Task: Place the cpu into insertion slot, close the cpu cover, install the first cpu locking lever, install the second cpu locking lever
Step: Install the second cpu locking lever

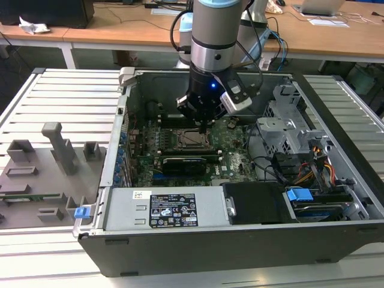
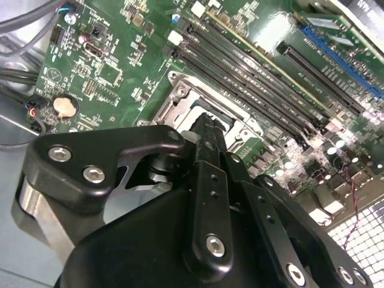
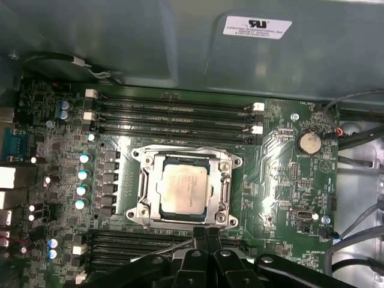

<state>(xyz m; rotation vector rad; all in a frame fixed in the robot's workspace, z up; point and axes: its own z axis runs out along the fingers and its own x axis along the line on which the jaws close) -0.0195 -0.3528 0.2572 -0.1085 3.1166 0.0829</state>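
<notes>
— One grey tray [image 1: 36, 180] with upright grey blocks lay on the slatted tabletop [image 1: 66, 96], at the exterior view's left, yes?

— Yes, and a small blue clip [image 1: 81, 211] was at its corner, just beside the open computer case [image 1: 114, 174]. Inside the case lay the green motherboard [image 1: 237, 159].

— Where was the cpu [image 3: 183, 189]?

— It lay flat in the insertion slot [image 3: 159, 210], near the middle of the board. Its dull silver top showed through the window of the cpu cover [image 3: 226, 186]. The cover lay down flat around it, as far as I could see in the first wrist view.

— And the hand [image 3: 207, 233]?

— It hung from the arm [image 1: 213, 36] over the socket, pointing down, at the edge of the cover beside one bank of the long memory slots [image 3: 174, 117]. The two fingertips [image 3: 201, 235] were pressed together, with no gap between them. I saw nothing between them. Whether they touched the board, I could not tell.

— What was further right?

— In the exterior view, a grey metal drive cage [image 1: 288, 126], then a bundle of coloured cables [image 1: 318, 171] and a blue tab [image 1: 299, 195] near the case wall.
</notes>
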